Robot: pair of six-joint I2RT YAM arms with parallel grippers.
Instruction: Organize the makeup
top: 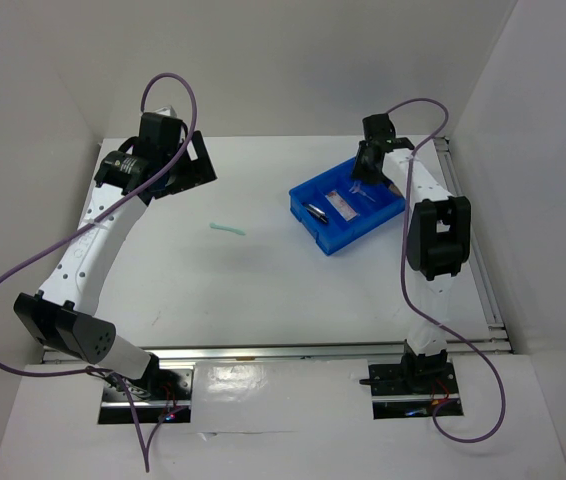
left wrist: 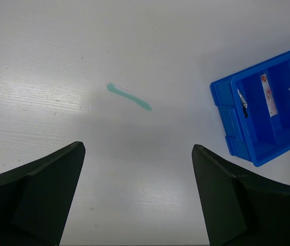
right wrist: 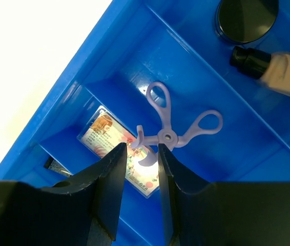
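No text can be read anywhere. The clear packet [right wrist: 104, 134], showing between and just beyond the fingertips of the right gripper [right wrist: 141, 148], carries a printed card (orange and red patches, perhaps small lettering), too blurred to make out.

A white table [top: 263, 290] is being seen from above, and two things are being carried directly on its top. A mint-green stick [top: 227, 229] is being left flat on the bare surface at about ten o'clock from the table's middle, its length running roughly from nine to three o'clock. A blue bin [top: 308, 195] is being supported at about two o'clock from the middle, well apart from the stick and at its three o'clock; it is being kept turned, one corner pointing toward six o'clock. In the left wrist view the stick [left wrist: 128, 97] is being shown running from ten to four o'clock, with the bin [left wrist: 222, 102] at three o'clock.
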